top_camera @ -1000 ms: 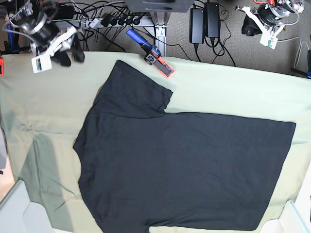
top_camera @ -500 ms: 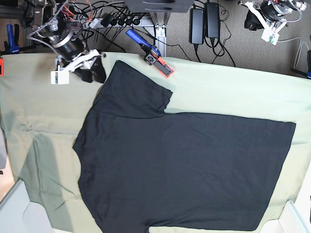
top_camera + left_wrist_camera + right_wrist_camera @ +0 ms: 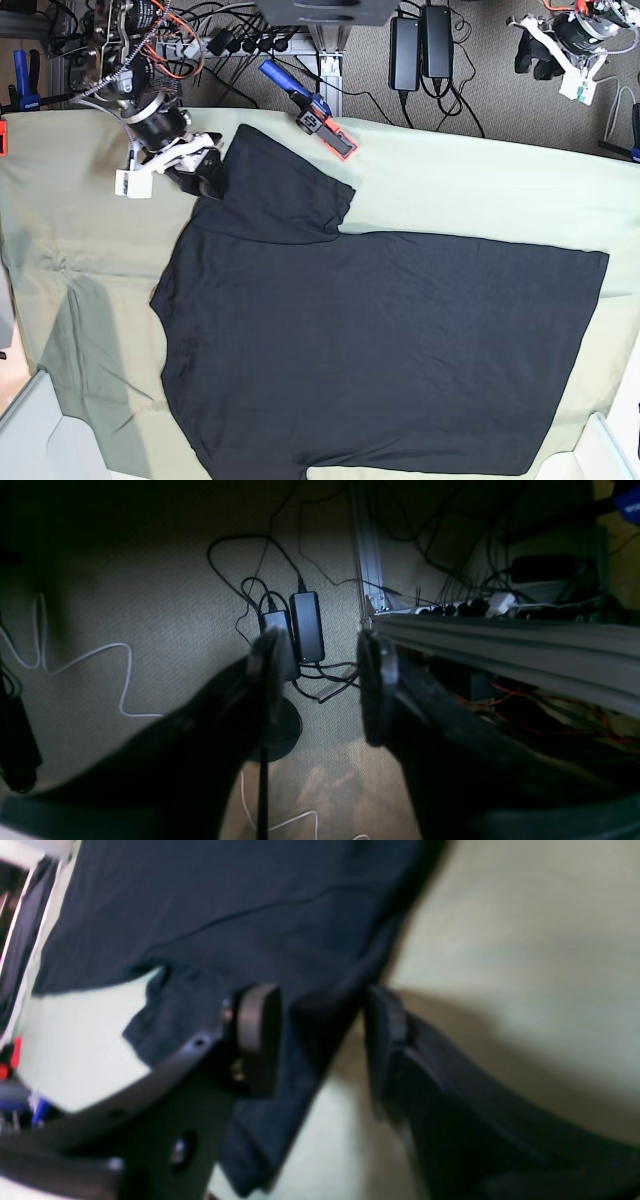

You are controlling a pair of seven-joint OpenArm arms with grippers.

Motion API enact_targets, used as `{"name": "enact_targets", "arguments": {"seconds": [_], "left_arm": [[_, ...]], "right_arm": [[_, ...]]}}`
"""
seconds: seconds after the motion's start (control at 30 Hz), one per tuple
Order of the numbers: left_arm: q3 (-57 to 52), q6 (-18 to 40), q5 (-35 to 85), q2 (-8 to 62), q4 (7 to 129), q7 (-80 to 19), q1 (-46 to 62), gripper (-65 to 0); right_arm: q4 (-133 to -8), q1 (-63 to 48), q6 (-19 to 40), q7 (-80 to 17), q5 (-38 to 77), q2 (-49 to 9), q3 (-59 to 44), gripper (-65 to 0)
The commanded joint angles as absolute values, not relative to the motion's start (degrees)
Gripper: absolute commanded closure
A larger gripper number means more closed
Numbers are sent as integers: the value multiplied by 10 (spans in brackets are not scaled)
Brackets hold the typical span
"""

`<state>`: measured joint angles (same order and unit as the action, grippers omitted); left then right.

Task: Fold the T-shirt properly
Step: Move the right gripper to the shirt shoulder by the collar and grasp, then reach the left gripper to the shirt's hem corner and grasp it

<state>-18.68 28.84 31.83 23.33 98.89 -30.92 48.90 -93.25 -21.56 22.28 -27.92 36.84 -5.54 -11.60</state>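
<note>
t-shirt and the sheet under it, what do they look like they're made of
T-shirt: soft matte knit fabric, probably cotton jersey; it lies limp and flat with faint creases and no shine. Pale green sheet: thin woven cloth, also matte; it wrinkles and drapes over the table edge. The exact fibre of either cannot be told from these views.

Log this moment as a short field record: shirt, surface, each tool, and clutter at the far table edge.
shirt: black T-shirt lying flat, plain side up, unfolded
surface: pale green cloth beneath it
right tool: open, jaws in the air above the edge of the sleeve, not closed on it
left tool: open, empty, off the table over the floor
far edge clutter: blue-and-orange clamp at the cloth's edge
fold state: not begun
</note>
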Motion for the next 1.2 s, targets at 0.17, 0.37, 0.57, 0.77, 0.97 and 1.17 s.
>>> {"name": "enact_targets", "arguments": {"seconds": [0.17,0.37,0.57,0.77,0.97,1.17], "left_arm": [[-217,294,350,250,1006,-319,497,-286],[-276,294,388,289,1032,-321,495,-286],[-295,294,412,330,1034,-328,456,-286],[-294,294,422,336,1026,-333,375,-286],[-244,291,424,355,909,-328,248,-347],[-207,289,422,360,732,-324,87,-348]], "right_arm": [[-935,-218,229,-304,338,-44,-55,-280],[-935,-217,229,-305,329,-17,-51,-278],[-935,-216,229,-300,308,-17,-52,-46],[-935,-216,229,-300,286,-17,-52,0],[-935,-216,229,-300,263,-17,-52,0],[-935,-216,229,-300,263,-17,-52,0]]}}
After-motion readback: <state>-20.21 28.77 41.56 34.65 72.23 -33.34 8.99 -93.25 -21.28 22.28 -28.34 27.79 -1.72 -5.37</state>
